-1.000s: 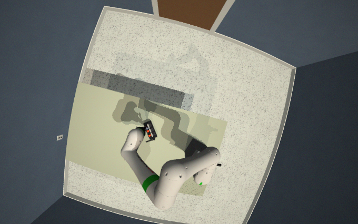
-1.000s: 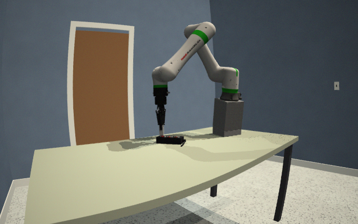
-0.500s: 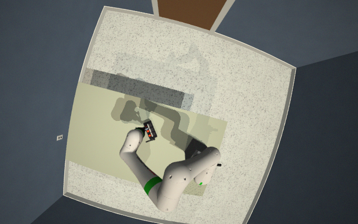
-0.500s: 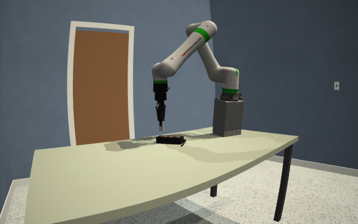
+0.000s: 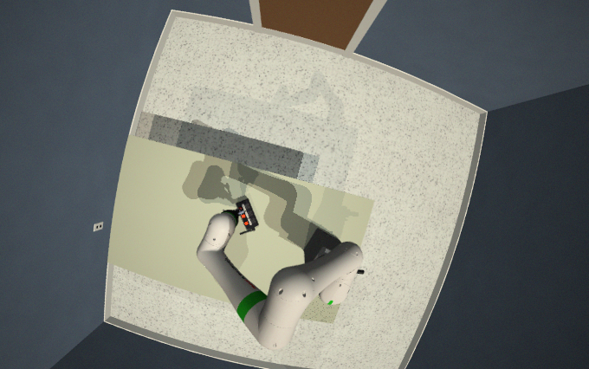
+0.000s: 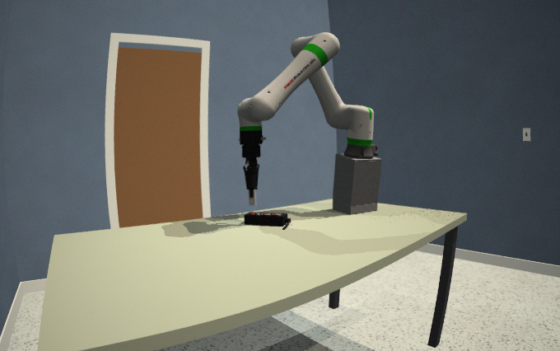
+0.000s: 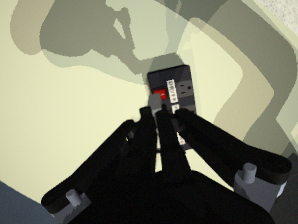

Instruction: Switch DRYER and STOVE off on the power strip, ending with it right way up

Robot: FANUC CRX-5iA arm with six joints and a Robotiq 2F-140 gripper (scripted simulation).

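The black power strip (image 6: 266, 218) lies flat on the table, switch side up, near the arm's base. From above it shows in the top view (image 5: 247, 213) with two switches glowing orange-red. In the wrist view the strip (image 7: 172, 91) shows one lit red switch (image 7: 158, 91) and white labels; its near end is hidden behind the fingers. My gripper (image 6: 252, 200) is shut and empty, pointing straight down a short way above the strip's left end. Its fingertips (image 7: 161, 106) are pressed together in the wrist view.
The arm stands on a grey pedestal (image 6: 357, 183) at the table's back right. A short cord stub (image 6: 286, 224) sticks out at the strip's right end. A brown door (image 6: 157, 136) is behind the table.
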